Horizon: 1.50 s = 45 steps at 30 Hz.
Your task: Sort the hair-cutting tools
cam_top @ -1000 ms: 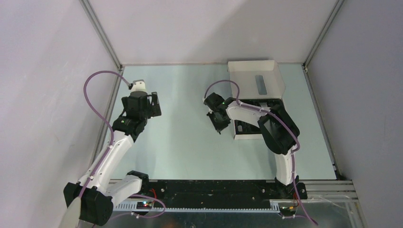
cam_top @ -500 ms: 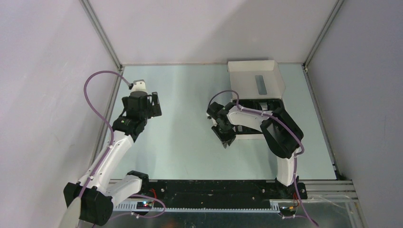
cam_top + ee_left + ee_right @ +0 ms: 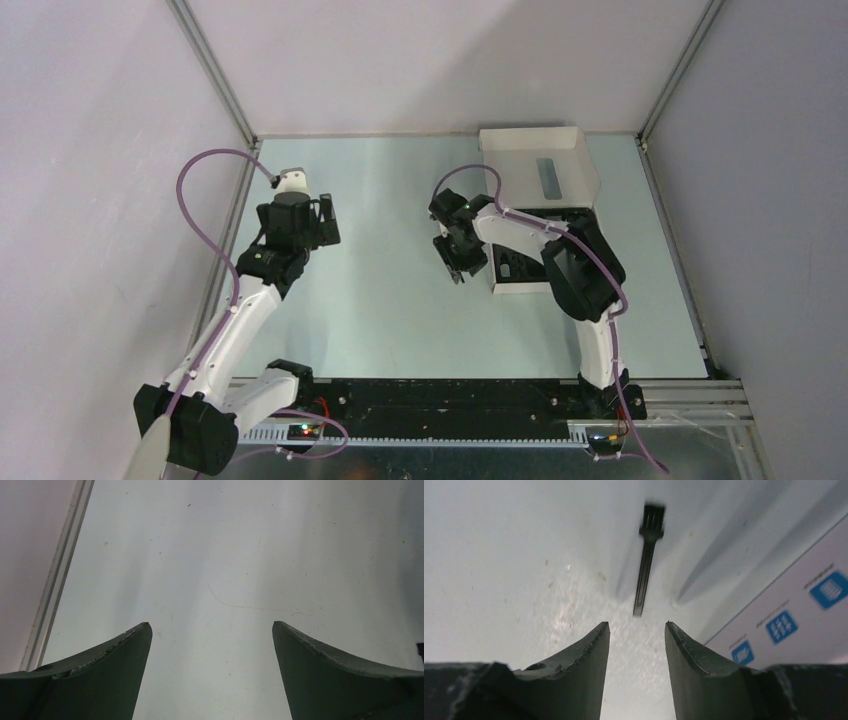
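Hair-cutting tools show as dark shapes inside the open white box, which stands near the far right corner of the worktop. The box wall carries blue square icons whose captions are too blurred to read. Near the left edge, the left gripper gapes wide over bare surface and holds nothing. Just left of the box, the right gripper is narrowly parted and empty. A thin black stick-brush lies flat just beyond its tips.

Pale table, thin black stick-brush, white box
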Each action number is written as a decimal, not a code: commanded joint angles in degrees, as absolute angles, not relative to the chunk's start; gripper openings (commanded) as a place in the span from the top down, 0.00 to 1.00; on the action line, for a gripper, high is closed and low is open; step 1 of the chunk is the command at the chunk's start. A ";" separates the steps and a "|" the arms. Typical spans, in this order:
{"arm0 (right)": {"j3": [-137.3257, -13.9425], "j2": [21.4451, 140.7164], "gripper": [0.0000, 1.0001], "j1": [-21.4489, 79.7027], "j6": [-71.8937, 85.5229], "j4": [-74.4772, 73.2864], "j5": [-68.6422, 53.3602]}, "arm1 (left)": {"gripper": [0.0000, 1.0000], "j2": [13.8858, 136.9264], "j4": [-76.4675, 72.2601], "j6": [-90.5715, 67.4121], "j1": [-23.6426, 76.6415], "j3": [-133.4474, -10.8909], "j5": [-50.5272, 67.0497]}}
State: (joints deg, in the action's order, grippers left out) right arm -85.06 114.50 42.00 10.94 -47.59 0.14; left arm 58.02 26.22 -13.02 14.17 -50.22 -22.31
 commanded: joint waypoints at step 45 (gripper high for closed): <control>-75.83 113.87 1.00 48.96 10.44 -55.78 -3.03 | 0.03 56.87 25.31 -12.57 13.80 -50.84 -22.97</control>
